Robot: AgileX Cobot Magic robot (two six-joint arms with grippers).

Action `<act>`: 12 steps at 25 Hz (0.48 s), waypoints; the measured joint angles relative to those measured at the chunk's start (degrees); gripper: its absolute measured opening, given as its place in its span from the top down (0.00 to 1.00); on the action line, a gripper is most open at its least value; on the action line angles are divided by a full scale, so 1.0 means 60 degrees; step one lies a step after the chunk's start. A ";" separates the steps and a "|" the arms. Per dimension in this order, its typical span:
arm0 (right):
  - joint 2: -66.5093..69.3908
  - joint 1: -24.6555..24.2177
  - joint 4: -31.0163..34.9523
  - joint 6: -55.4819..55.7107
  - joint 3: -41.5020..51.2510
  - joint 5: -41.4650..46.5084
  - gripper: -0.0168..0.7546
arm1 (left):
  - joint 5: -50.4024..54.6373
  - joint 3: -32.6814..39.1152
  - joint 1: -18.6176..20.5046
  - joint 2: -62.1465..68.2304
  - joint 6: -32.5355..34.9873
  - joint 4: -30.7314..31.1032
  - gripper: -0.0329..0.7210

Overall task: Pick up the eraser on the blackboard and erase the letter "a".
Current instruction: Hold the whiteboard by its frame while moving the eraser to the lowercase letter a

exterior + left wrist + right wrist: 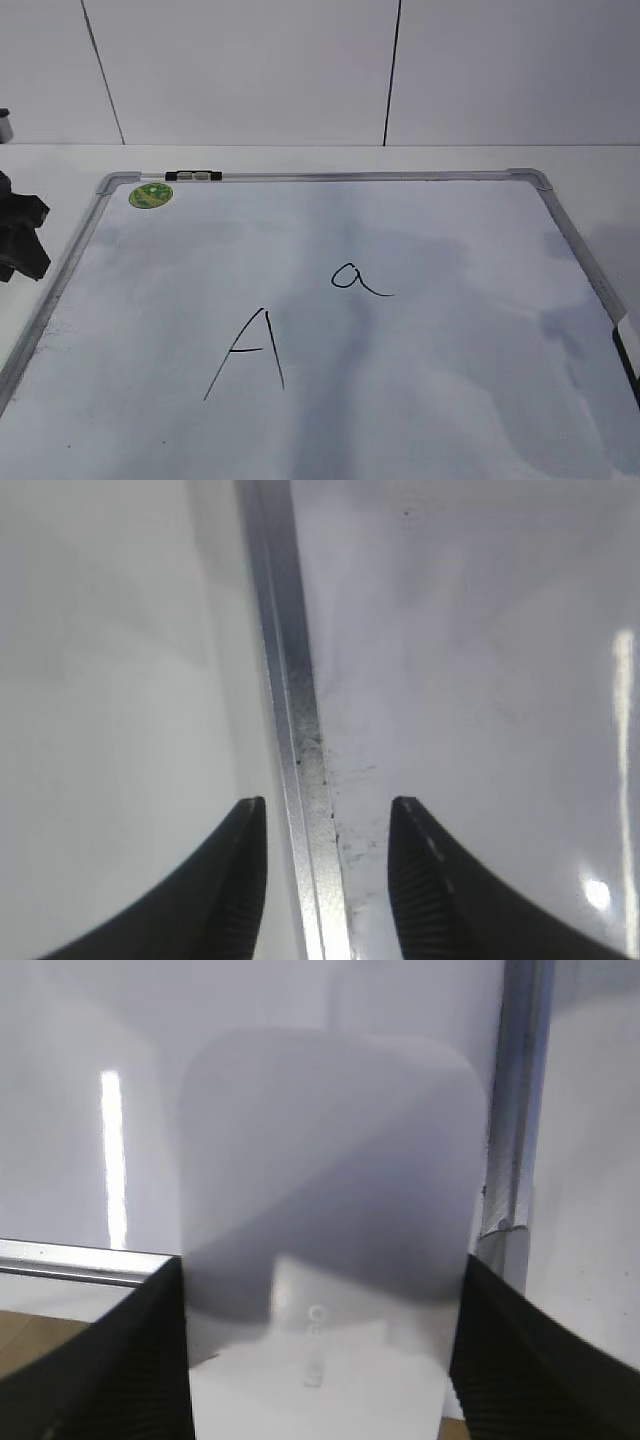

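The blackboard (450, 400) is a white board in a silver frame lying flat. The small cursive letter "a" (356, 278) is written near its middle. The white eraser (330, 1220) fills the right wrist view, near the board's frame (515, 1110). My right gripper (322, 1360) has a jaw touching each long side of the eraser. In the exterior view only a white-and-black sliver of the eraser (630, 345) shows at the right edge. My left gripper (325, 815) is open and empty, straddling the board's left frame (290, 680); it shows in the exterior view (20, 240) at the far left.
A larger capital "A" (250, 350) is drawn left of and below the "a". A round green sticker (151, 195) and a black-and-grey clip (193, 176) sit at the board's far left corner. A white wall stands behind the table.
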 joint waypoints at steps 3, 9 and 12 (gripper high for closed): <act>0.0000 0.0000 0.0000 0.0000 0.0000 0.0000 0.23 | 0.0035 -0.0018 0.0000 0.0273 0.0024 0.0090 0.57; 0.0000 0.0000 0.0000 0.0000 0.0000 -0.0059 0.23 | 0.0035 -0.0018 0.0000 0.0747 0.0022 0.0151 0.61; 0.0000 0.0000 0.0000 0.0000 0.0000 -0.0095 0.23 | 0.0035 -0.0018 0.0000 0.0853 0.0022 0.0167 0.62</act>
